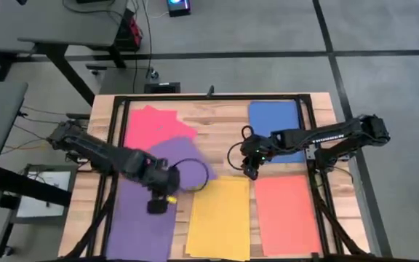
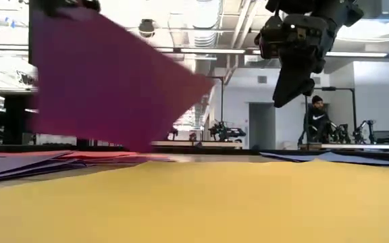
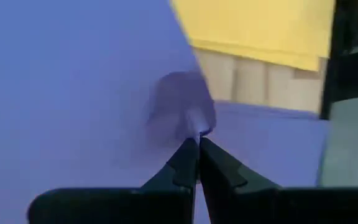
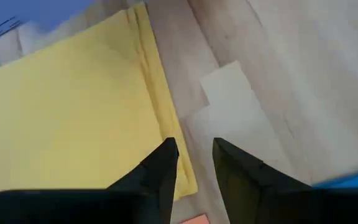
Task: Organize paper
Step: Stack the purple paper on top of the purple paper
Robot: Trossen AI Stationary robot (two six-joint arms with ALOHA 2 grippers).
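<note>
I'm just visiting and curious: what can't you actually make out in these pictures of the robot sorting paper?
- Low view: the left gripper, hidden behind the lifted purple sheet it holds.
- High view: how many sheets are in the yellow stack; too thin to count.
- Left wrist view: the table beneath, covered by purple paper.
- Right wrist view: the right gripper is open; the pale slip beyond is unreadable.

The right gripper [image 4: 194, 158] hangs over the wooden table [image 4: 303, 68] with a narrow gap between its two dark fingers [image 4: 160, 168]. One finger overlaps the edge of the yellow paper [image 4: 67, 106], a stack with slightly offset edges. Bare wood lies beyond the other finger. An orange corner [image 4: 194, 219] shows just between the fingers' bases, and purple paper [image 4: 17, 15] lies beyond the yellow.
</note>
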